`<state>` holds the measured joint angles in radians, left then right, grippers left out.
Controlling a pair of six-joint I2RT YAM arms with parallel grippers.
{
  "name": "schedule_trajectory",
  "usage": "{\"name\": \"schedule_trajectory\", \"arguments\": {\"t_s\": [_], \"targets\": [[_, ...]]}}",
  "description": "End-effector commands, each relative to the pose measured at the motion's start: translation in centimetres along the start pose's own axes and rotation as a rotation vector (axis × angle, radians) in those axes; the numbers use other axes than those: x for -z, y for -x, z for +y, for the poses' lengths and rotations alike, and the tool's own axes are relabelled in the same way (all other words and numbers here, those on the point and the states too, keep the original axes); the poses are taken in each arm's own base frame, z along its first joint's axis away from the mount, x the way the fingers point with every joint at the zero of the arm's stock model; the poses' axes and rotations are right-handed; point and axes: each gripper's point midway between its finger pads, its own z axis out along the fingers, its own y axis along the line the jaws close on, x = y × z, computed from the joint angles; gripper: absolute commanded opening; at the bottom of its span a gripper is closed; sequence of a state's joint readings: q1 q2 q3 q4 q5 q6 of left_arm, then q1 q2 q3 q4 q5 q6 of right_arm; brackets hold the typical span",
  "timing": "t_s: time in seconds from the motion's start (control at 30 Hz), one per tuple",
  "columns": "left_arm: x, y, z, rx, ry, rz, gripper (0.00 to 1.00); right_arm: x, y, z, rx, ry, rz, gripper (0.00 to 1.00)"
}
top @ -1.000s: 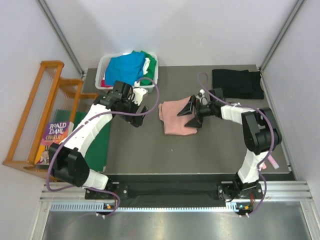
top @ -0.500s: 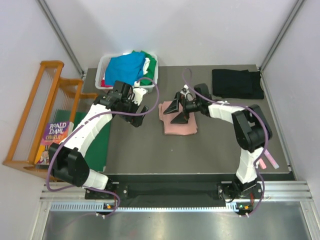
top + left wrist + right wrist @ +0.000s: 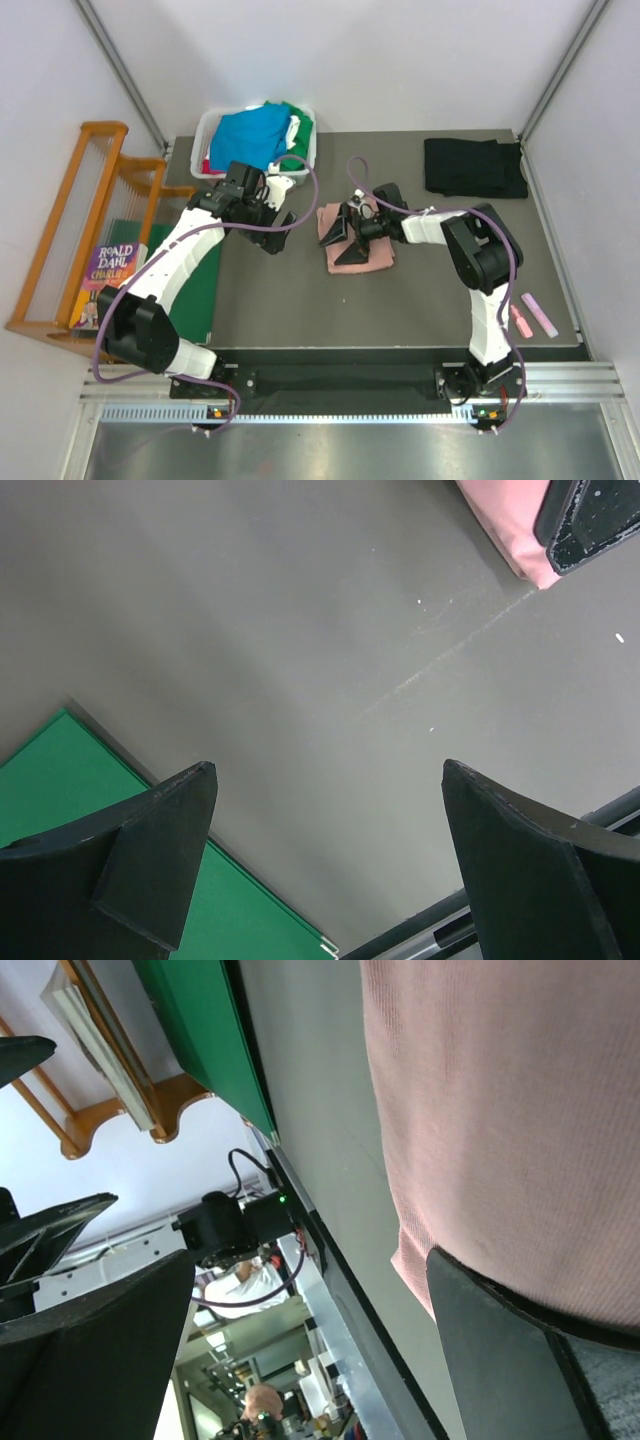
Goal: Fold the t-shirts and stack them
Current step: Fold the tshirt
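Grey table (image 3: pixel 300 300): fills centre of top view, arm bases at near edge.
Wooden rack (image 3: pixel 60 230): stands off table's L side, leaning; holds a Roald Dahl book (image 3: pixel 110 270) at its lower end.
Dark-green board (image 3: pixel 200 290): lies flat along table's L edge, partly under L arm; seen also as a green corner in L wrist view (image 3: pixel 60 780).
White basket (image 3: pixel 208 125): sits at far L corner, heaped w/ t-shirts. Bright blue one (image 3: pixel 248 135) on top, green (image 3: pixel 300 130) at R side, bit of red (image 3: pixel 207 165) at near L.
Black t-shirt (image 3: pixel 474 167): lies folded flat at far R corner, well apart from rest.
Dusty-pink t-shirt (image 3: pixel 365 258): lies folded near table centre, partly hidden under R wrist; fills upper R of R wrist view (image 3: pixel 500 1110).
Left gripper (image 3: pixel 280 230): hovers between basket and pink shirt, fingers spread wide, nothing between them; mostly bare table below in wrist view (image 3: pixel 340 860).
Right gripper (image 3: pixel 342 242): sits low over pink shirt's L part, fingers spread wide, gripping nothing. One finger (image 3: pixel 530 1360) right at shirt's edge; contact unclear.
Two pink markers (image 3: pixel 535 315): lie near table's R edge, close together.
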<state>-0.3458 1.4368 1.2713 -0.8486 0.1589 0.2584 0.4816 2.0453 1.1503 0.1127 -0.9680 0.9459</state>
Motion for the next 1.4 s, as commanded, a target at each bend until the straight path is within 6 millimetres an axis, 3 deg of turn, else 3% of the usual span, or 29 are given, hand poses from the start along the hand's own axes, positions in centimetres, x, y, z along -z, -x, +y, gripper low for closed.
{"name": "schedule_trajectory", "arguments": {"t_s": [0.0,0.1,0.2,0.4,0.47,0.67,0.77,0.8,0.93,0.97,1.03,1.07,1.2,1.3,1.37], "targets": [[0.9,0.8,0.5,-0.016,0.025,-0.052,0.99,0.4,0.4,1.2,0.067,-0.061,-0.023,1.00],[1.0,0.9,0.5,-0.014,0.025,-0.057,0.99,1.1,0.9,5.0,0.120,-0.020,-0.044,1.00],[1.1,1.0,0.4,-0.013,0.025,-0.062,0.99,1.3,1.7,7.4,0.162,0.015,-0.052,1.00],[1.4,0.7,0.4,-0.010,0.027,-0.060,0.99,0.1,6.0,6.4,0.100,0.068,-0.062,1.00],[1.6,0.8,0.6,-0.014,0.039,-0.065,0.99,-0.7,7.0,5.3,0.076,0.057,-0.061,1.00],[2.2,1.1,0.9,-0.017,0.058,-0.080,0.99,-2.2,7.5,-0.1,-0.014,0.023,-0.043,1.00],[2.3,1.1,1.4,-0.011,0.078,-0.091,0.99,-2.2,7.4,-1.3,-0.042,0.017,-0.043,1.00],[2.3,1.0,1.4,-0.011,0.076,-0.092,0.99,-2.1,7.4,-1.1,-0.038,0.022,-0.043,1.00],[2.1,0.7,1.3,-0.010,0.068,-0.079,0.99,-0.4,8.6,3.0,0.031,0.065,-0.063,1.00],[2.0,0.7,1.3,-0.010,0.066,-0.076,0.99,0.2,9.6,4.9,0.071,0.088,-0.077,1.00],[2.0,0.7,1.1,-0.007,0.055,-0.078,0.99,1.4,10.9,5.8,0.070,0.090,-0.096,1.00],[2.1,0.9,1.0,-0.006,0.052,-0.083,0.99,2.0,11.8,7.4,0.098,0.111,-0.108,1.00],[2.0,0.8,0.9,-0.001,0.044,-0.079,0.99,2.7,14.3,7.2,0.073,0.140,-0.124,1.00],[1.9,0.7,0.9,0.003,0.043,-0.077,0.99,2.1,15.1,4.7,0.025,0.122,-0.119,1.00],[2.0,0.7,0.8,0.007,0.043,-0.077,0.99,1.3,15.4,2.0,-0.021,0.100,-0.109,1.00]]}}
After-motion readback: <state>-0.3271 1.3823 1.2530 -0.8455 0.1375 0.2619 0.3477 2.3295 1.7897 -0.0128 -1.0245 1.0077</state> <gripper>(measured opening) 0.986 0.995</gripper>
